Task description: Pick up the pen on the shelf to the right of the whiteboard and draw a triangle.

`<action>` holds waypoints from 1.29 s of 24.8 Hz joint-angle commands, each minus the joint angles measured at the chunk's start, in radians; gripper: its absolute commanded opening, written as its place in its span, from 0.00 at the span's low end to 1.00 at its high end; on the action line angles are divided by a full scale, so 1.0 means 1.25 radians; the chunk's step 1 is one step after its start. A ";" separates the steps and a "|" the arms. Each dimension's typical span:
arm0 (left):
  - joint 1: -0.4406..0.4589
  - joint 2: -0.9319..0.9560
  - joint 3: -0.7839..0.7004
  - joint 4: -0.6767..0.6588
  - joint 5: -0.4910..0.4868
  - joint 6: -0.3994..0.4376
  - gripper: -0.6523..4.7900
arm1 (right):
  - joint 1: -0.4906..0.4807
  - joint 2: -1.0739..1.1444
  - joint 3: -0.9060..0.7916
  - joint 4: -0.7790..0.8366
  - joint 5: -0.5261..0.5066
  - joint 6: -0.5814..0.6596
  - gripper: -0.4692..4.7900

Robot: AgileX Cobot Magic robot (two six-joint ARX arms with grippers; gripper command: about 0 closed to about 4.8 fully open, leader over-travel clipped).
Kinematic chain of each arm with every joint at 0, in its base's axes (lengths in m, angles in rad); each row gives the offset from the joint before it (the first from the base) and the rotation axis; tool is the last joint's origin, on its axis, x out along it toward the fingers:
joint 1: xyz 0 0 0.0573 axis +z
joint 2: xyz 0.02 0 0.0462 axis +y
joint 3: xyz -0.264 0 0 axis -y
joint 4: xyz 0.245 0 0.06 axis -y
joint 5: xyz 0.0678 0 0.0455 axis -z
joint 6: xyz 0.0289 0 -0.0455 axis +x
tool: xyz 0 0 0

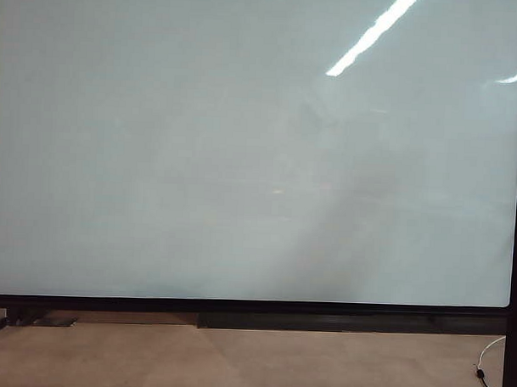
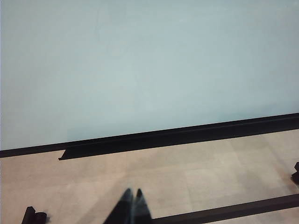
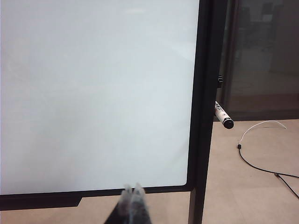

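From my station I am seeing very little of the robot. The left gripper (image 2: 132, 193) is showing 2 slim, dark, pointed fingertips (image 2: 125, 201), near black, tapering upward. The right gripper (image 3: 132, 189) is showing 2 similar fingertips (image 3: 126, 198), paler grey and blurred, with rounded ends. The exterior view is showing no part of either arm.

This looks like an office or meeting room: a big glossy whiteboard (image 1: 243, 159) in a thin black frame stands on a beige tiled floor (image 1: 236, 362). Ceiling strip lights glint off the board (long bright streaks), a loose cable (image 3: 261, 161) trails over the floor, and a dark glass partition (image 3: 266, 56) stands behind.
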 commanded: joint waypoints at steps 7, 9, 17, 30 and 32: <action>-0.001 0.000 0.002 -0.002 0.003 0.001 0.11 | 0.000 0.000 -0.005 0.010 0.000 0.000 0.09; -0.001 0.000 0.002 -0.002 0.002 0.001 0.11 | 0.000 0.000 -0.005 0.010 0.000 0.000 0.09; 0.000 0.000 0.002 -0.002 0.003 0.001 0.11 | 0.000 0.000 -0.004 0.087 -0.027 0.003 0.09; -0.001 0.000 0.002 -0.002 0.002 0.001 0.11 | -0.254 0.466 0.258 0.361 -0.294 -0.015 0.61; -0.001 0.000 0.002 -0.002 0.002 0.001 0.11 | -0.342 0.575 0.287 0.449 -0.395 0.045 0.62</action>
